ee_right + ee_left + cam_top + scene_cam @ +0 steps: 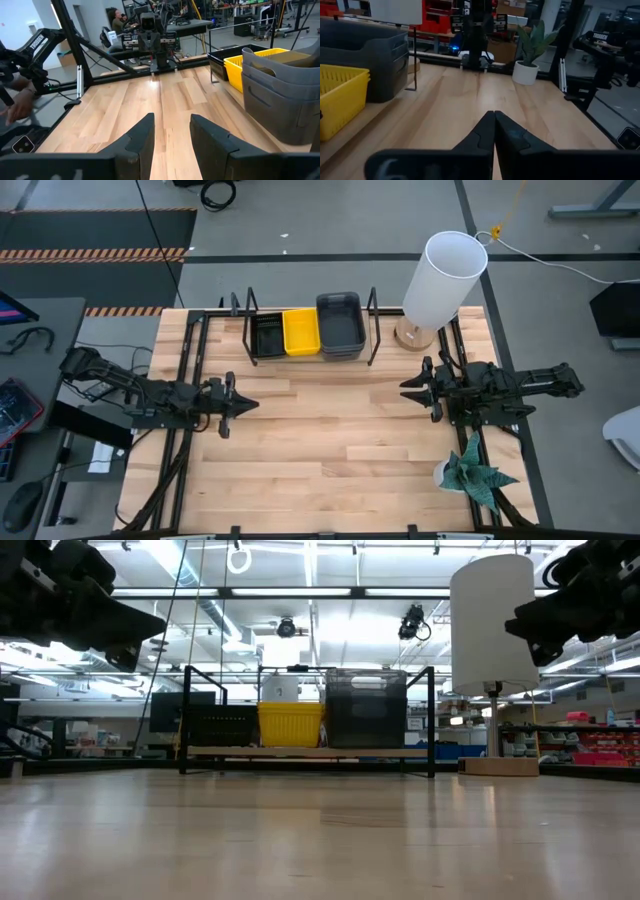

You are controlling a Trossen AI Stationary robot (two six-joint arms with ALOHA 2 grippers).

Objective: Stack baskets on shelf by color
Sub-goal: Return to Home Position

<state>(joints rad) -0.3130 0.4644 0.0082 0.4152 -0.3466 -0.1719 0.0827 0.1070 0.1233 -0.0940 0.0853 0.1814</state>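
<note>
The shelf, a light plank between black wire uprights, stands at the table's far edge. On it, left to right, sit the black mesh baskets, the yellow baskets and the taller nested stack of dark grey baskets. All rest by their bottoms on the plank. My left gripper hovers shut over the table's left middle, pointing level toward the right. Opposite it, at the right middle, my right gripper hovers open and faces left. Nothing is between its fingers.
A white cylinder lamp on a wooden base stands just right of the shelf. A potted plant sits near the table's front right corner. Bare wooden tabletop lies between the two grippers. People sit in the room beyond the table.
</note>
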